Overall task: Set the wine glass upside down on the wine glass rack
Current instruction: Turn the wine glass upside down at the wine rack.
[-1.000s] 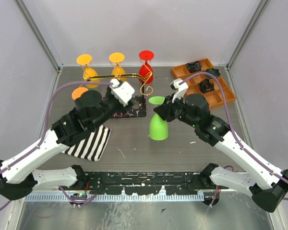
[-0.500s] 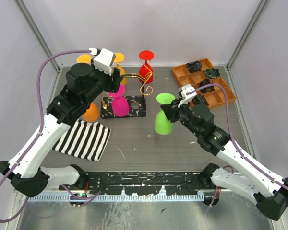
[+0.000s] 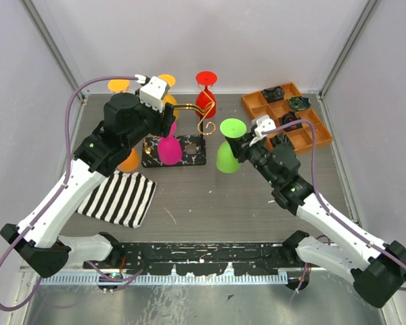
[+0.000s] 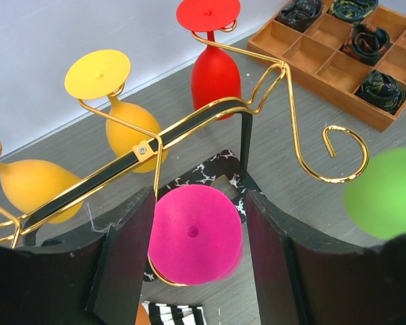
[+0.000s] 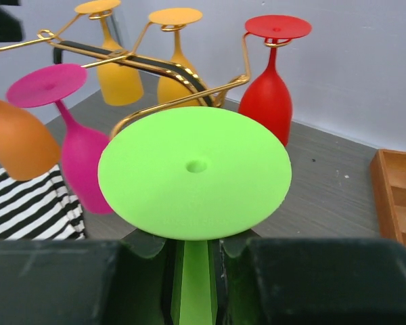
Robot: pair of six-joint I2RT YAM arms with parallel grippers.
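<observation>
**On the rack: pink hung, green waiting**

Upside down on the wine glass rack (image 4: 189, 125) hangs the pink glass (image 3: 168, 149), the left tool (image 4: 197, 247) open, jaws either side of its foot. The right tool (image 5: 197, 274) grips the green glass (image 5: 195, 172) by the stem, inverted, near the free scroll hook (image 4: 344, 157); hanging it remains.

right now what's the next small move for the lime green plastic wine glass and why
Probably ease the right gripper leftward to the empty scroll hook on the thin gold wire rack: the lime green wine glass is already inverted, clamped by its stem, its foot beside that hook.
</observation>
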